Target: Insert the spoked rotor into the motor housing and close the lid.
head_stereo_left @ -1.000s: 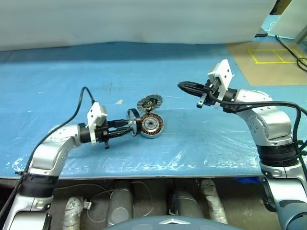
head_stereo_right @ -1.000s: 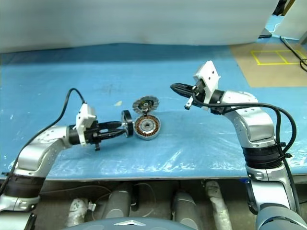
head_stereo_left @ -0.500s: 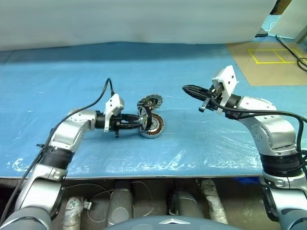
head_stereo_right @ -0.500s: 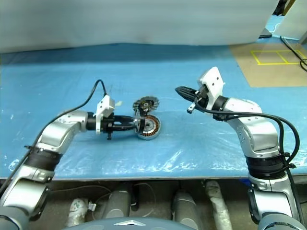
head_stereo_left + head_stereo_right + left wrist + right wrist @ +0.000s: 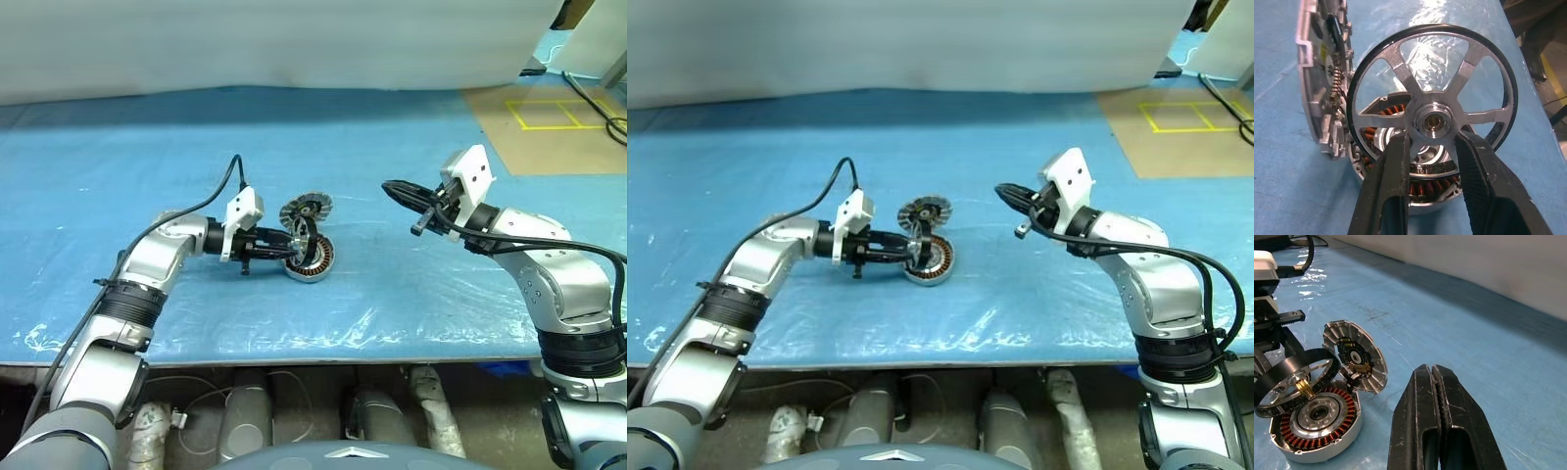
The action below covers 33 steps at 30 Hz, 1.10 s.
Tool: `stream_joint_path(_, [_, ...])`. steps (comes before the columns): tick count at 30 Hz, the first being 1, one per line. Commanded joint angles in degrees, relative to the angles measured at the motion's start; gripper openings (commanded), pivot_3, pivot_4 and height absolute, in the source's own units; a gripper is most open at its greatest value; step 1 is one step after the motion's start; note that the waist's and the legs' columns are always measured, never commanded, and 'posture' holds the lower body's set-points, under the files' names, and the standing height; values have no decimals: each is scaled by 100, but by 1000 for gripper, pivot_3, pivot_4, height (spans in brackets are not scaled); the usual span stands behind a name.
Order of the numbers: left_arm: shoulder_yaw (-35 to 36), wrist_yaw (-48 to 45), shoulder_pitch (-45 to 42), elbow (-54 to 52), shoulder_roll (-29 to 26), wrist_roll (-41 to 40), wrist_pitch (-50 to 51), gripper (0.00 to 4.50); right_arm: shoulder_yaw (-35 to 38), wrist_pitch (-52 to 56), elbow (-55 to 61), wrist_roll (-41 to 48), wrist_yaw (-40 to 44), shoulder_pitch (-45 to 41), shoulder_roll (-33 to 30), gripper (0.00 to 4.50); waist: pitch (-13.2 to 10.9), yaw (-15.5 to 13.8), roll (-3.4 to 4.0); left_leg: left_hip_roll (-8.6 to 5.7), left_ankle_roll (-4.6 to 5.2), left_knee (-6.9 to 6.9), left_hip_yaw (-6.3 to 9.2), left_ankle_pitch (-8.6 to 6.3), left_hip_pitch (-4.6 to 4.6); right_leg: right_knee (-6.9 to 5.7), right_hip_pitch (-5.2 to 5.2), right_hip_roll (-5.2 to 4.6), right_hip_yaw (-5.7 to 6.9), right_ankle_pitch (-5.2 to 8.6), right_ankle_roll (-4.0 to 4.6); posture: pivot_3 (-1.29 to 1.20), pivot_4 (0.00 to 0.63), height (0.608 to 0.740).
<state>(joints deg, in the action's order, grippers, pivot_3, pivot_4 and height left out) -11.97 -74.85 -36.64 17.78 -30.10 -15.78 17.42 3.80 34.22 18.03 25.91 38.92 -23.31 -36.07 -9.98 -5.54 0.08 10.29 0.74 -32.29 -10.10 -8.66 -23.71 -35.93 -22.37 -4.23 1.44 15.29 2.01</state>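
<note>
My left gripper (image 5: 292,247) is shut on the hub of the spoked rotor (image 5: 1434,122), a dark-rimmed wheel held on edge and tilted. The rotor (image 5: 302,238) hangs just over the left side of the motor housing (image 5: 317,258), a silver cup with copper windings lying on the blue sheet. In the right wrist view the rotor's rim stands just above the housing (image 5: 1317,423). The lid (image 5: 307,208), ribbed rim and dark centre showing, leans upright against the housing's far side. My right gripper (image 5: 392,188) is shut on nothing and hovers to the right of the parts, pointing at them.
A blue plastic sheet (image 5: 431,294) covers the table, and its front edge runs along the bottom of the eye views. A white curtain (image 5: 294,39) closes the back. Cardboard with yellow tape (image 5: 549,113) lies at the far right.
My left gripper carried the rotor rightward, from beside the housing to just over its left edge. My right gripper drifted a little to the right and lower, still shut.
</note>
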Motion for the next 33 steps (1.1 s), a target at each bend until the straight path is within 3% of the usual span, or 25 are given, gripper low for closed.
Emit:
stream_joint_path(1, [88, -215, -266, -147, -238, -2, 58, 1206, 201, -12, 266, 50, -8, 25, -102, 0, 0, 0, 0, 1, 0, 0, 0, 0, 0, 0, 0, 0, 0, 0, 0, 0, 150, 740])
stream_joint_path(12, [-147, -227, -383, -477, -373, 179, 548, 1206, 161, 19, 281, 48, -3, 44, -147, 0, 0, 1, 0, -1, 0, 2, 0, 0, 0, 2, 0, 0, 1, 0, 0, 0, 150, 740])
stream_joint_path(33, [-518, -130, -606, -130, -197, 873, 169, 1206, 182, 33, 293, 32, -67, 91, -128, 0, 2, -9, 3, -1, 0, -2, 1, 0, 8, 1, 10, -1, 1, 0, 0, 0, 150, 740])
